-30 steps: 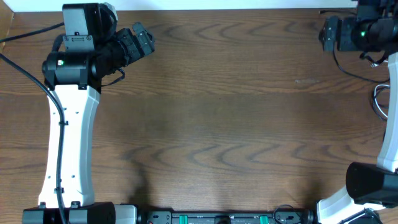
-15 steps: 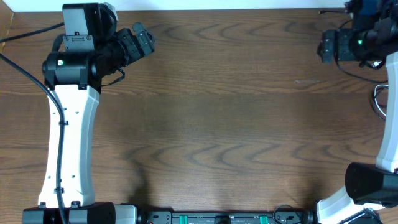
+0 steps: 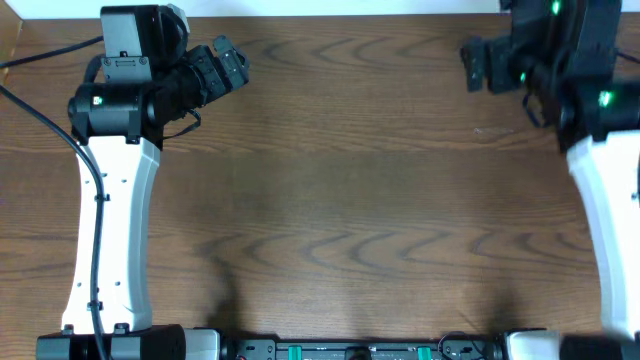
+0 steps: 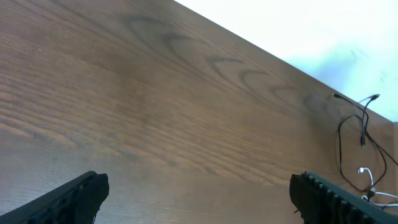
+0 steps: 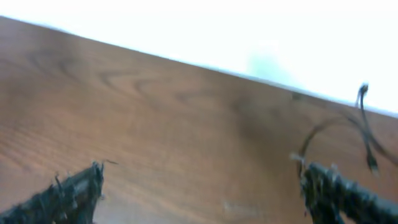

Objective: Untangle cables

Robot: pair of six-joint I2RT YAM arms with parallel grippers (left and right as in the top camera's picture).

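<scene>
Noted: thin black cord [image 4: 341, 143] and shorter white cord [image 4: 361, 170] lie tangled at the right edge of the brown wooden table [image 3: 380, 200] — right gripper [image 5: 200, 177] nearer, left gripper [image 4: 199, 186] well apart — both sets of fingers wide, empty.

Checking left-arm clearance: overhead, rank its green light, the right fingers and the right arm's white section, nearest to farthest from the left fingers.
1. Green light, left side.
2. Right fingers, top right.
3. White section, far right.
</scene>
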